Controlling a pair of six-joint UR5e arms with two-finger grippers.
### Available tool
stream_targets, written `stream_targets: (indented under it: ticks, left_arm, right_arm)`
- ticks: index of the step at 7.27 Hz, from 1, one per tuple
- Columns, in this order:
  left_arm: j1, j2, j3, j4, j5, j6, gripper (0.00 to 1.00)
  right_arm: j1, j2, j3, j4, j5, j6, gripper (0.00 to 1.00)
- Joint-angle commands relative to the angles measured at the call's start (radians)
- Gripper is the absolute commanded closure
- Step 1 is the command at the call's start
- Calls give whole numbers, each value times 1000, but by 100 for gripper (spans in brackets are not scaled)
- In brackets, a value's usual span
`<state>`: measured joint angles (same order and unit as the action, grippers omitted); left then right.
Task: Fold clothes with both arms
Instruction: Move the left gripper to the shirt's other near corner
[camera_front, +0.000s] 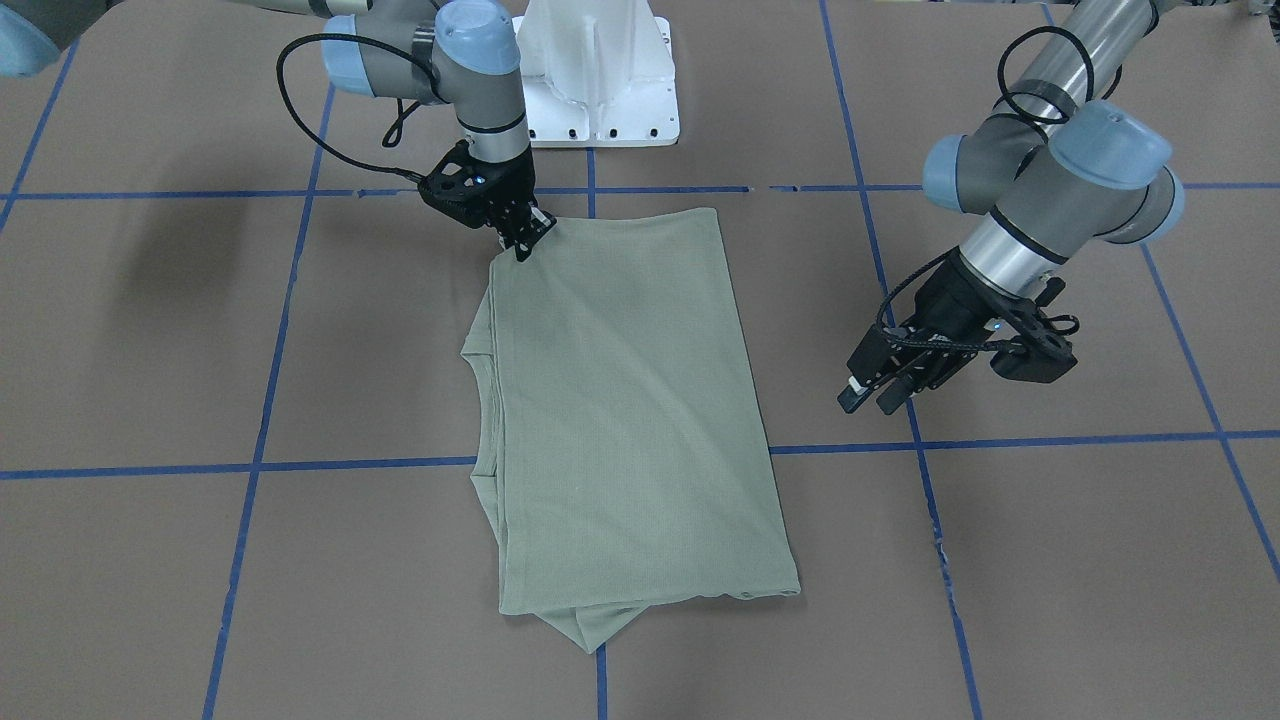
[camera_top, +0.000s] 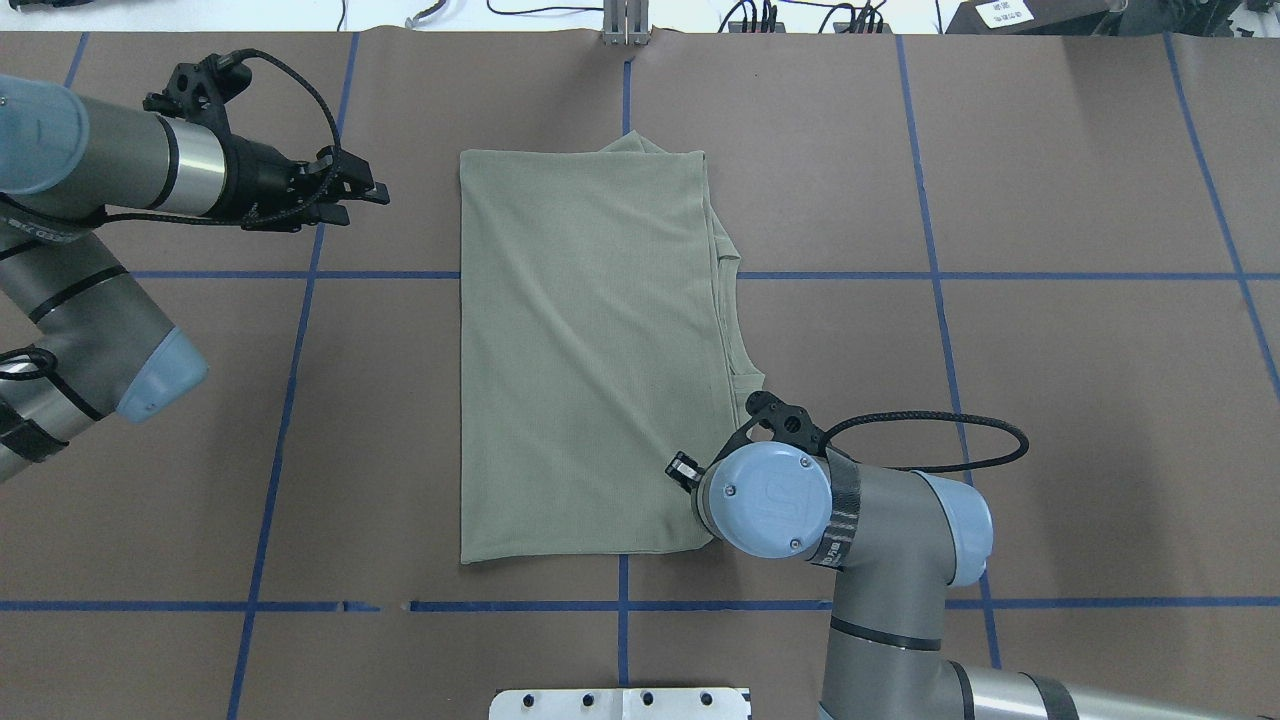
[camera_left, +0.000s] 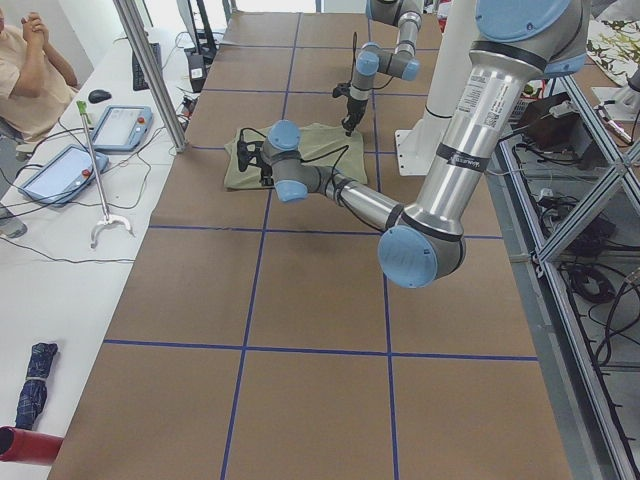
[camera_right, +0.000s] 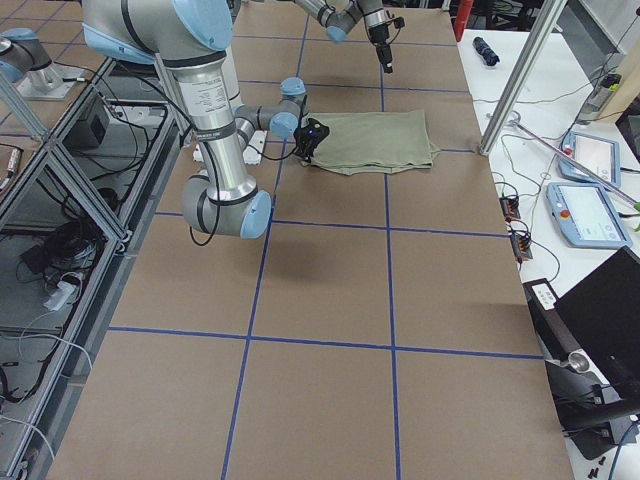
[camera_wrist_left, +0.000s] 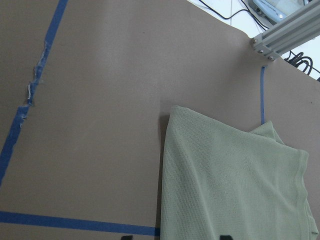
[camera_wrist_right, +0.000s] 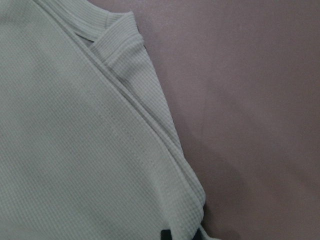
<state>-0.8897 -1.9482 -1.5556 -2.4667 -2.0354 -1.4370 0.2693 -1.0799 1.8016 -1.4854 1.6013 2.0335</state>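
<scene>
- one white pedestal base (camera_top: 620, 703) stands at the near edge of the brown surface (camera_front: 1050, 560), which is crossed by a grid of blue tape lines (camera_front: 1000, 442).
- two robot arms reach over the surface: the right arm (camera_top: 880, 540) and the left arm (camera_top: 90, 160).
- the right gripper (camera_front: 521, 243) points down at the shirt's near corner, on the robot's right side. its jaws are drawn close together, pinching the layered edge there.
- one sage-green shirt (camera_front: 630, 400) lies flat in the middle of the surface, folded into a long rectangle that runs away from the robot.
- its ribbed collar (camera_front: 488, 420) shows along the long edge on the robot's right, beyond the right gripper.
- the left gripper (camera_front: 868, 402) hovers over bare surface on the robot's left, apart from the shirt. its jaws are spread, with nothing between them.
- at the shirt's far end, one small fabric tip (camera_front: 592, 632) pokes out from under the top layer.
- past the far edge, a white side table (camera_left: 60, 260) holds two control tablets (camera_left: 122, 128), and one person (camera_left: 25, 60) sits beside it.
</scene>
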Motion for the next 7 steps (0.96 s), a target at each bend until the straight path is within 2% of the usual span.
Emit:
stream_targets:
  ticks: [1,3,4,6,7]
  left_arm:
    - [0,0,-1,0,-3,0,34]
    - [3,15,-36,-1,-3,-78,34]
    - [21,29,-103,0,-2,-174,34]
    - [133,124,-249,2,39,-325,34]
    - [222,193,-323,3,120,-400,34]
  right_arm:
    - [17,9,27,0,18,-7,100]
    - [19,-8,61,-3,37,1,100]
    - [13,-8,65,-3,35,5,100]
    - [-2,-44,94,-7,37,13,100]
    - [-2,-69,125,-7,38,10,100]
